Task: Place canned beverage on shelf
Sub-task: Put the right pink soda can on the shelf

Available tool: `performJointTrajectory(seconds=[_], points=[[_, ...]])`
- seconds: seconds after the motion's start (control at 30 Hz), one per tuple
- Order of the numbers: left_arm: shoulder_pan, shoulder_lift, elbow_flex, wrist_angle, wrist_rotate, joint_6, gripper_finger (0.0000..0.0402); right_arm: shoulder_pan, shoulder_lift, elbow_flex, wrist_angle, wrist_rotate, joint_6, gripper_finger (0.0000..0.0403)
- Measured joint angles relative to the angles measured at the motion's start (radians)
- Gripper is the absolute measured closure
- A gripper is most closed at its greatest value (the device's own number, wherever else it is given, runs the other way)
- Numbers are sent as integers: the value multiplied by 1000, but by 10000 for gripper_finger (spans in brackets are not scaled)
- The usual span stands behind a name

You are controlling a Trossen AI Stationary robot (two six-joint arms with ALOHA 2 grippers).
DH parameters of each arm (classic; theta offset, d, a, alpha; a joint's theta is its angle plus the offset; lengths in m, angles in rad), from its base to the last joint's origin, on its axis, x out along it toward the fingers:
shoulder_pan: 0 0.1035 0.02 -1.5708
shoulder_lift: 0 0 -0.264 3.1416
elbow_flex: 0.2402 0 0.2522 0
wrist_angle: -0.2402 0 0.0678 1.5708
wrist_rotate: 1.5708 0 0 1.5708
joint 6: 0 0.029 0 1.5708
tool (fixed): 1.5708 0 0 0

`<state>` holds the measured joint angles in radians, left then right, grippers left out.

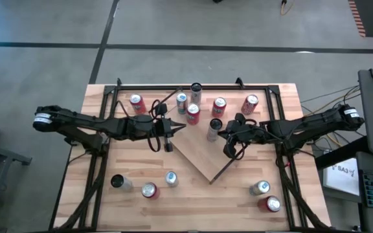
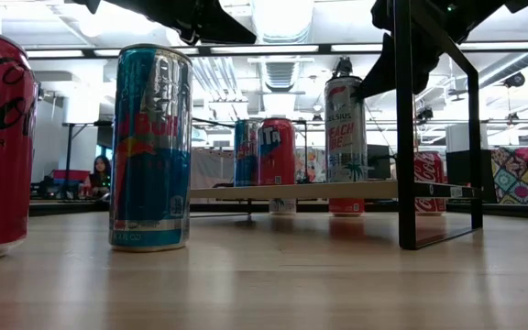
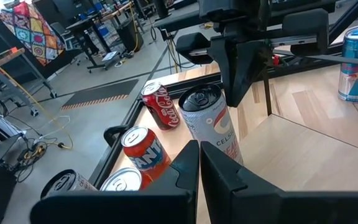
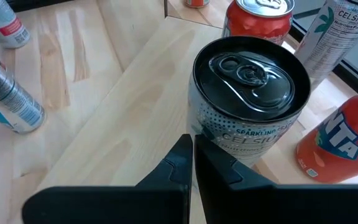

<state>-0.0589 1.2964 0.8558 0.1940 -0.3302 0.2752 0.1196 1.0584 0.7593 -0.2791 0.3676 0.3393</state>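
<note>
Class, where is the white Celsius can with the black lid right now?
In the high view, the white Celsius can stands on the shelf, near its far edge, just left of the right hand, with red cans behind it.

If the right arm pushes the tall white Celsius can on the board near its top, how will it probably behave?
The white can is tall and slim, standing upright on the board, so a high push would likely tip it. Its smooth, shiny wall may slip in a grip. Once on its side it would probably roll. Its weight cannot be judged; the tab looks unopened.
</note>
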Motion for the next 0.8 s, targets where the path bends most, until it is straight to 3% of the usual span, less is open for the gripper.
performJointTrajectory(seconds=[0.8], points=[[0,0,0,-7,0,0,402,0,3,15,75,-26,-44,394]])
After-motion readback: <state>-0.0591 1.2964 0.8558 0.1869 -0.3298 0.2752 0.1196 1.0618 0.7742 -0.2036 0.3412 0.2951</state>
